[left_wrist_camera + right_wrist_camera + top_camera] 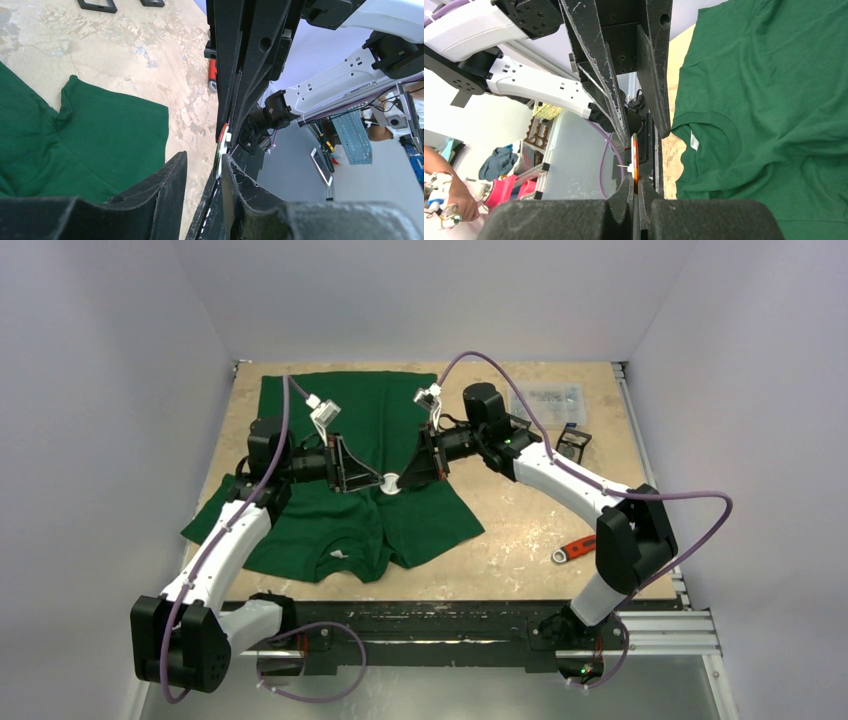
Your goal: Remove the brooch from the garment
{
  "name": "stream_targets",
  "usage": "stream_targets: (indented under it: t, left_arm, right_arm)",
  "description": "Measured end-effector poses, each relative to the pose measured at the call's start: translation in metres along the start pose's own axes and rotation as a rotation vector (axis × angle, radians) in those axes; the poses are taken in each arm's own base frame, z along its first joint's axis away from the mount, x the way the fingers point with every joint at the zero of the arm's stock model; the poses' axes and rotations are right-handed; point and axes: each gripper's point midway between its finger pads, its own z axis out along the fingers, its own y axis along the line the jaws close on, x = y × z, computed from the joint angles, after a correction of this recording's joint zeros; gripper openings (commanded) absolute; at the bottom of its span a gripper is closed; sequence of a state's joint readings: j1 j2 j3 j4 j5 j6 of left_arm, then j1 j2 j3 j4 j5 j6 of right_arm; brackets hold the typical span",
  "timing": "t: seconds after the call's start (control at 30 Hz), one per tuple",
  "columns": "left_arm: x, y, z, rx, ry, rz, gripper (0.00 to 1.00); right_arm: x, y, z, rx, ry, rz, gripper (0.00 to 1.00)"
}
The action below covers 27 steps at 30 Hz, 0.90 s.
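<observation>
Above the garment (pixel 330 525), the right gripper (pixel 634 183) is pinching the brooch (pixel 634 157) edge-on between tightly pressed fingers, while the left gripper (pixel 204 160) is straddling it, fingers spread.

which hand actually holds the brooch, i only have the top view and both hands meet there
Observer: The right hand is shut on the brooch, seen edge-on in its wrist view.
Operator: is it pinned to the shirt
Observer: No. The shirt lies apart from it, and the white pin sticks out bare.
Operator: and the other one
Observer: The left hand is open; its wrist view shows the table between its fingers.
</observation>
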<state>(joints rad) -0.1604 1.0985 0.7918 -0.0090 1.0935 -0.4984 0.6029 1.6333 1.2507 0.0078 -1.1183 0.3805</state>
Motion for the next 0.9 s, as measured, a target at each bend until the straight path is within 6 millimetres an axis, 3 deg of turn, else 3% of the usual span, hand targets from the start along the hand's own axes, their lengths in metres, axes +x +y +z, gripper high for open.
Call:
stream_targets:
  t: [0.23,0.57,0.7,0.77,0.8,0.9]
  left_arm:
    - [0.0019,-0.0030,0.0015,0.010,0.008,-0.010,0.32]
    - [0.0057,-0.0034,0.0027,0.012,0.018,-0.025,0.21]
    - [0.0066,-0.0045,0.0035,0.016,0.022,-0.025,0.10]
    - [0.0071,-0.0053,0.0039,0.019,0.024,-0.026,0.00]
    - [0.0071,-0.0058,0.0041,0.020,0.025,-0.030,0.00]
    - [0.0067,-0.0073,0.0041,0.022,0.024,-0.053,0.00]
  right_arm:
    - [-0.0001,0.0000,0.0000,0.000,0.000,-0.001,0.00]
    - [-0.0001,0.0001,0.0001,0.000,0.000,-0.002,0.00]
    - [-0.0001,0.0001,0.0001,0.000,0.000,-0.002,0.00]
    - [-0.0001,0.0001,0.0001,0.000,0.000,-0.001,0.00]
    - [-0.0002,-0.0001,0.0000,0.001,0.000,-0.001,0.05]
    - [-0.0002,0.0001,0.0000,0.000,0.000,0.002,0.35]
